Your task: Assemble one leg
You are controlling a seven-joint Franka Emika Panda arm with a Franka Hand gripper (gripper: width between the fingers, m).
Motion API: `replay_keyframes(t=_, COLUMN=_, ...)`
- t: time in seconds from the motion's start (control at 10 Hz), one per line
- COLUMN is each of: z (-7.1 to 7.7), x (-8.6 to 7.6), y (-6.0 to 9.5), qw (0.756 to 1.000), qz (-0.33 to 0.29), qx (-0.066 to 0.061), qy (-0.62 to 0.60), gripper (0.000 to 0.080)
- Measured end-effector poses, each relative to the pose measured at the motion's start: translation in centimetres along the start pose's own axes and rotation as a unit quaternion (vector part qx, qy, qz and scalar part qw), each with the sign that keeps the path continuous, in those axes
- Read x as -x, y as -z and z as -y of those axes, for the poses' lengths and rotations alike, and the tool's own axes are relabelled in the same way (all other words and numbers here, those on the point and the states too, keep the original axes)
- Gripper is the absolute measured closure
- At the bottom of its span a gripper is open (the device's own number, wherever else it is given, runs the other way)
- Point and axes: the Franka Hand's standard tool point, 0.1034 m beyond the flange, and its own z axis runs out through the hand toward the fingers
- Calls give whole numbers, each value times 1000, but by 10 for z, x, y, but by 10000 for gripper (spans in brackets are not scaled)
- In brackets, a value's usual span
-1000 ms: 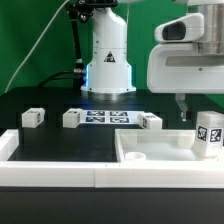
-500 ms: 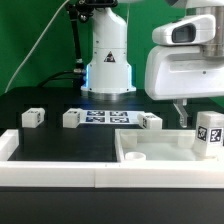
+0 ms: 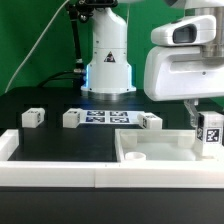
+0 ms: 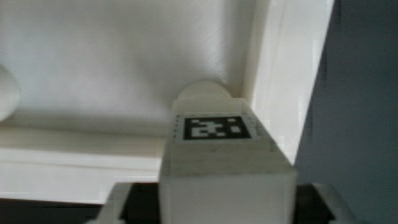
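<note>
One leg [image 3: 210,135], a small white post with a black-and-white tag, stands upright on the large white slab [image 3: 160,148] at the exterior view's right. My gripper [image 3: 200,118] is down over the leg's top, with one finger showing just to the leg's left. In the wrist view the leg [image 4: 217,150] fills the middle between my gripper's [image 4: 217,208] two jaws. A dark jaw shows on each side, closed on the leg. Three more legs [image 3: 32,117] [image 3: 72,118] [image 3: 151,121] lie on the black table.
The marker board [image 3: 105,117] lies between the loose legs, in front of the robot base [image 3: 108,60]. A white rail [image 3: 60,172] runs along the table's front edge. The slab has a round recessed hole [image 3: 135,156] near its left corner.
My gripper has stayed over the standing leg, turned a little and closed on it. The leg has stayed in place.
</note>
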Motion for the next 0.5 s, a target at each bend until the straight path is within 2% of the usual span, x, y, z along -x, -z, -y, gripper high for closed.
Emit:
replay_keyframes(t=0.1, z=-1, x=1, y=0, qw=1000, qz=6, qx=-1, qy=-15, gripper=508)
replay_keyframes(t=0.3, z=-5, x=0, y=-1, qw=993, qz=29, qx=-26, qy=-113, gripper=508)
replay_keyframes(t=0.5, z=-6, x=0, y=-1, qw=974, qz=30, qx=-29, qy=-225, gripper=508)
